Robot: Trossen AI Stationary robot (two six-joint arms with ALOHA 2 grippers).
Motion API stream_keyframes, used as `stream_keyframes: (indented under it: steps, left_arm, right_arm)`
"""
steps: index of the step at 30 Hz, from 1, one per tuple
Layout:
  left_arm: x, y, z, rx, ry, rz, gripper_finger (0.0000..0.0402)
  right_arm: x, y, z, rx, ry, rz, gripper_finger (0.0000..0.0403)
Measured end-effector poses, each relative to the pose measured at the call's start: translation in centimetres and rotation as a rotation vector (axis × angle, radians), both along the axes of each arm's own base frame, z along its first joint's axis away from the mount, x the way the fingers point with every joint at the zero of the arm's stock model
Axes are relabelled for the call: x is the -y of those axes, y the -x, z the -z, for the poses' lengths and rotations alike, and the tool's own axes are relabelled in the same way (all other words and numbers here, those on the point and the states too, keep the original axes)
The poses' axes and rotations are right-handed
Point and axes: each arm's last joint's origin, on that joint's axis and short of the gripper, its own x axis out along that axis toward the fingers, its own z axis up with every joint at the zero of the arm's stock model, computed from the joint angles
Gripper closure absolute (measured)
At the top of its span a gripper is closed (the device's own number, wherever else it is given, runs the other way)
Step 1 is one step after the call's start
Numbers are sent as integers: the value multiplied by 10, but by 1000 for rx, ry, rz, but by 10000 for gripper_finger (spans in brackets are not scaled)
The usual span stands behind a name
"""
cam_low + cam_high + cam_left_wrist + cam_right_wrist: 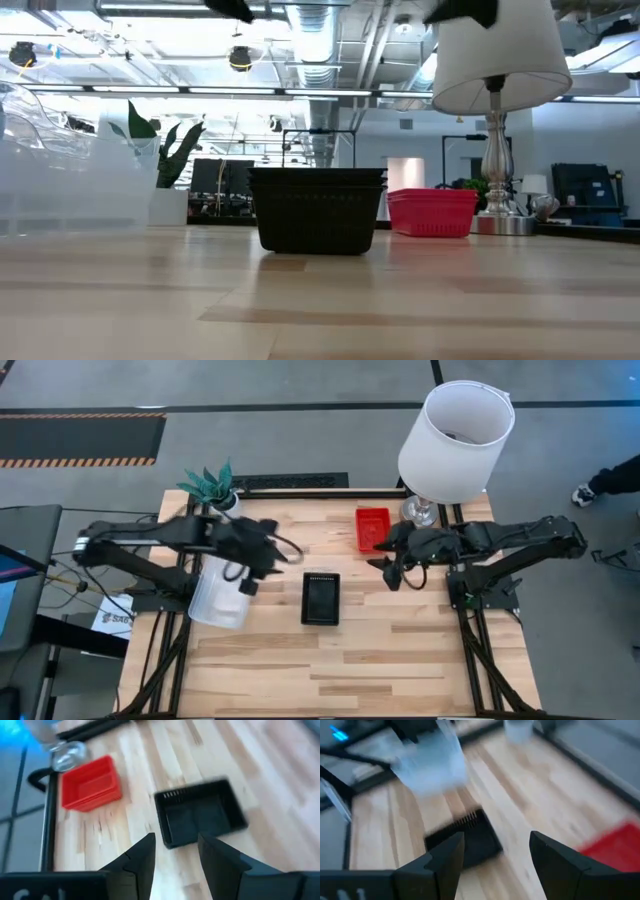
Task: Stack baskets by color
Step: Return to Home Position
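Observation:
A black basket stack (321, 598) (318, 210) rests flat on the middle of the table. Red baskets (372, 528) (432, 212) sit on the table near the far edge, beside the lamp's foot. Clear baskets (218, 595) stand at the table's left, partly under my left arm. My left gripper (268, 558) (175, 855) hovers open, high above the table, between the clear and the black baskets, with nothing between its fingers. My right gripper (388, 563) (495, 855) hangs open and empty above the table, just on the near side of the red baskets.
A white lampshade on a metal stand (455, 440) rises at the far right corner. A small potted green plant (212, 485) stands at the far left. Bare wood lies along the near half of the table (330, 670).

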Motion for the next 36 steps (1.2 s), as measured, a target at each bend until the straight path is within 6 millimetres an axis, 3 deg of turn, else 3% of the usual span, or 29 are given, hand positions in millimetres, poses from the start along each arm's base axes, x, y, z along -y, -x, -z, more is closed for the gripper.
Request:
stream_keyframes:
  steps: [5, 9, 15, 18, 22, 24, 30, 36]
  left_arm:
    - [-6, 34, -19, 149, 163, -159, 264]
    - [-5, 59, -10, 280, 259, -214, 264]
    - [-6, 103, 12, 530, 343, -289, 286]
    - [-7, 130, 25, 635, 362, -371, 317]
    - [-7, 157, 41, 766, 417, -393, 371]
    - [-6, 166, 50, 813, 438, -388, 393]
    - [-5, 181, 79, 911, 459, -373, 399]
    - [-6, 173, 105, 926, 465, -382, 400]
  right_arm:
    - [5, -18, -18, 203, 130, -52, 158]
    - [5, -39, -13, 278, 200, -174, 158]
    - [10, -56, 7, 183, 201, -284, 188]
    - [15, -41, 3, 145, 205, -277, 244]
    - [13, -11, -5, 137, 268, -320, 354]
    - [13, 6, 0, 178, 284, -326, 388]
    - [20, 47, 49, 353, 238, -243, 382]
    - [26, 73, 90, 487, 189, -169, 393]
